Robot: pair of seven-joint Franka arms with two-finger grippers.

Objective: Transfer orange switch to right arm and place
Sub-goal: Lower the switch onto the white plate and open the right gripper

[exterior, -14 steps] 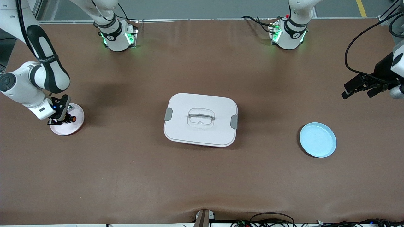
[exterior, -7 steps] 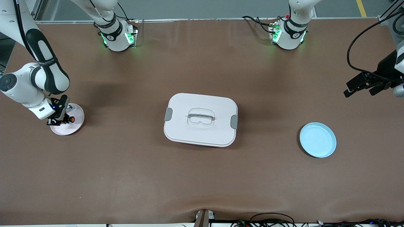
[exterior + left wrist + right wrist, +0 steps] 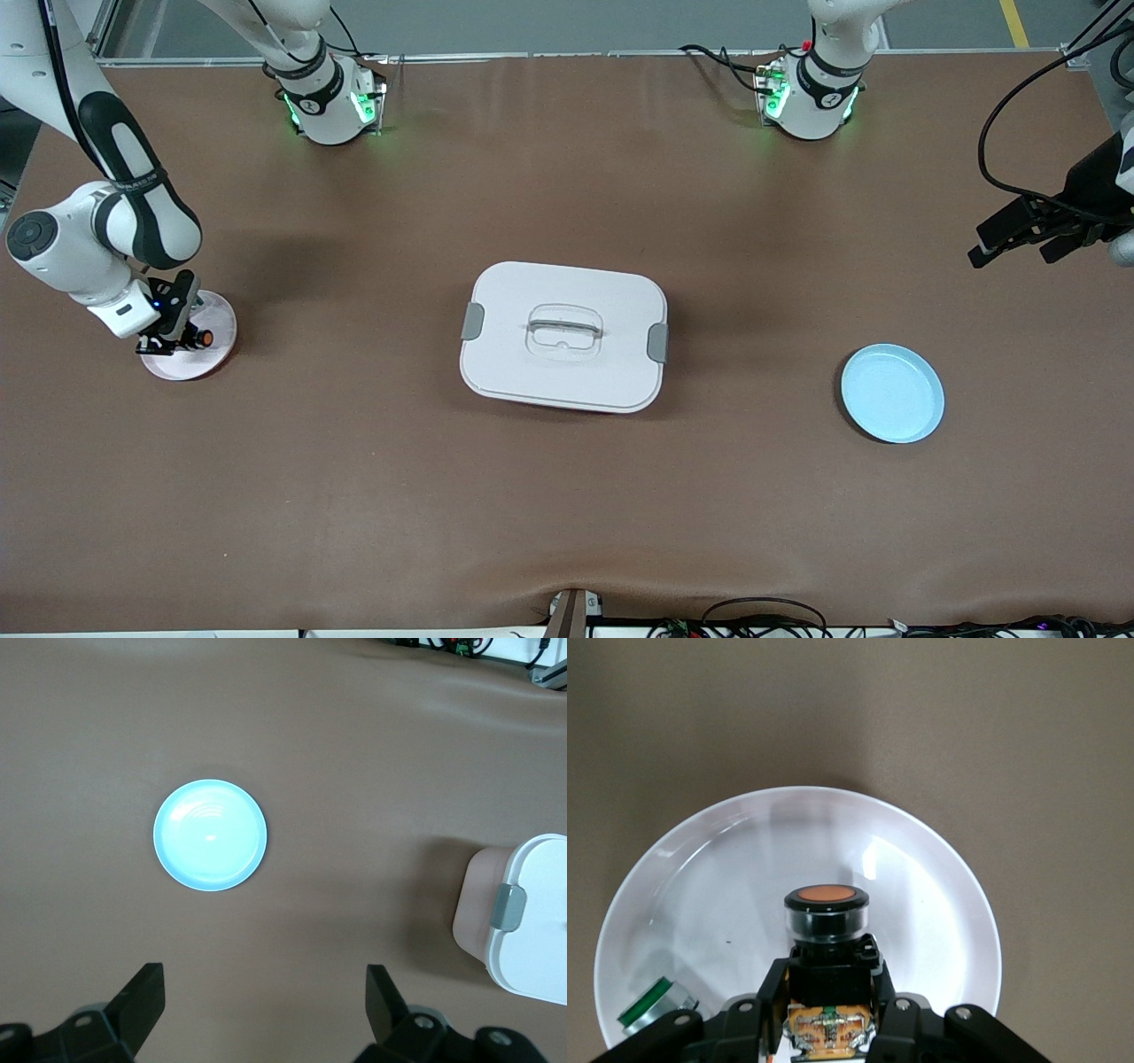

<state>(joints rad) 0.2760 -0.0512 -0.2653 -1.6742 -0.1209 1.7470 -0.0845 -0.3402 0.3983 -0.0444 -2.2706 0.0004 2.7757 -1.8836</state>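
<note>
two plates, one pink (image 3: 215, 321) and one blue (image 3: 892, 393), one white lidded box (image 3: 563, 336), one orange switch (image 3: 827, 939), one green-capped piece (image 3: 656, 1005), two grippers, right (image 3: 177, 330) and left (image 3: 1019, 235)

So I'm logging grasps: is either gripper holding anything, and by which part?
The right gripper holds the orange switch by its black body, over the white plate. The left gripper is open, holding nothing.

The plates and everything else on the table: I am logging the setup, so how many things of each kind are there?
Plates: 2, a pink plate and a blue plate
Lidded boxes: 1, the white box
Push-buttons: 2, the orange switch in the right hand over the pink plate, and a green-capped button on that plate
Total: 5
</note>
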